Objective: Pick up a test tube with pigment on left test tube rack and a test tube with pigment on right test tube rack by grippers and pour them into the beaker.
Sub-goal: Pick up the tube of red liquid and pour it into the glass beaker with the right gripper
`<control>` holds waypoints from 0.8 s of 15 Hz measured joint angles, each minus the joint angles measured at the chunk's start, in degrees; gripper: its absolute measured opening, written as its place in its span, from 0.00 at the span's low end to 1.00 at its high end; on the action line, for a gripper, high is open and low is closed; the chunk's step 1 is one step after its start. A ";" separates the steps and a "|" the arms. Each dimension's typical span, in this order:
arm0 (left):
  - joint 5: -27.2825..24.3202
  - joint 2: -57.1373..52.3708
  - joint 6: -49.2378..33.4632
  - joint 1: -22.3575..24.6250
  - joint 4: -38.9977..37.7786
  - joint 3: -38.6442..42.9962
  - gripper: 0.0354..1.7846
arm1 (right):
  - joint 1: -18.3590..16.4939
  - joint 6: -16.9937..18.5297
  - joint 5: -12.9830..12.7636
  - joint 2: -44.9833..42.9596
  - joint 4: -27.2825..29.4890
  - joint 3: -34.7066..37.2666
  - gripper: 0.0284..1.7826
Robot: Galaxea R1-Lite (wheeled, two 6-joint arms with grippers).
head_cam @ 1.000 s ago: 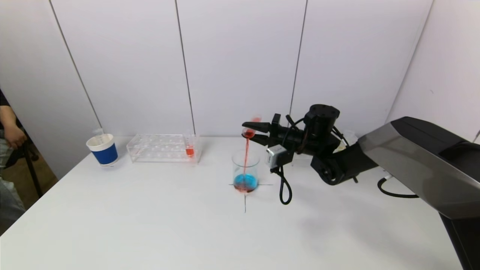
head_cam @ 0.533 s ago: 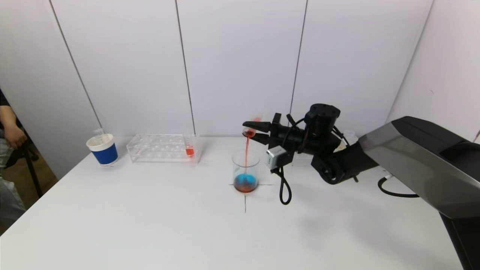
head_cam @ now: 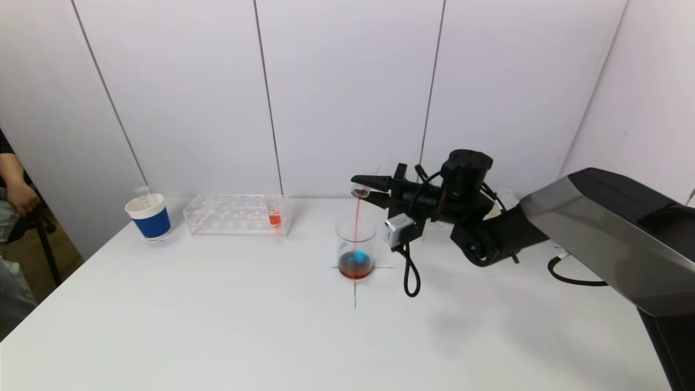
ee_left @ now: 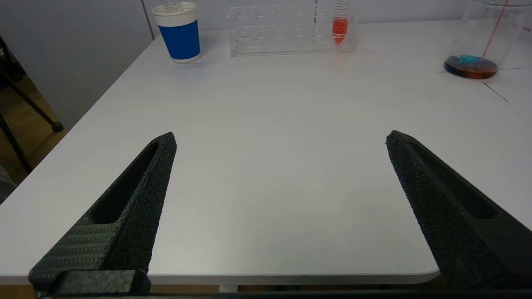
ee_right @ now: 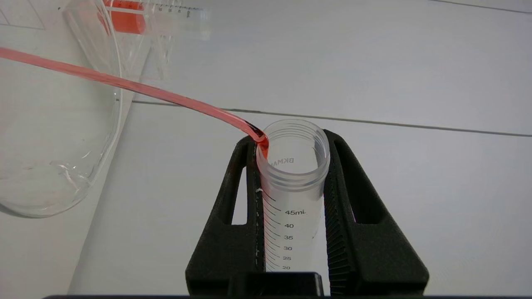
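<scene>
So the right gripper (head_cam: 362, 191) is clamped on a graduated test tube (ee_right: 293, 182), one finger (ee_right: 232, 216) on each side of it just under the threaded mouth — you can read the 45mL mark between them. The tube is tipped over with its mouth hanging above the glass beaker (head_cam: 355, 247), which sits directly below the gripper on a drawn cross mark (head_cam: 355, 282) on the white table (head_cam: 244, 326). A thin stream of red pigment (head_cam: 357, 220) runs from the tube's lip down into the beaker, where a dark reddish pool with a blue patch in the middle (head_cam: 355, 262) covers the bottom. Off to the gripper's far side, well apart from it, is the clear left test tube rack (head_cam: 236, 215) with one red-filled tube (head_cam: 275, 214) standing at the end nearest the beaker, and beyond the rack a blue-and-white paper cup (head_cam: 148, 216). The left gripper (ee_left: 280, 141) hangs over the near edge of the table, fingers spread wide apart with nothing between them — the rack and beaker are well ahead of it.
</scene>
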 joint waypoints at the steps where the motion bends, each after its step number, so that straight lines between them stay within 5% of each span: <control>1: 0.00 0.00 0.00 0.00 0.00 0.00 0.99 | 0.00 -0.35 -0.02 -0.02 0.05 0.04 0.25; 12: 0.00 0.00 0.00 0.00 0.00 0.00 0.99 | 0.49 -1.16 -0.11 -0.28 0.05 0.28 0.25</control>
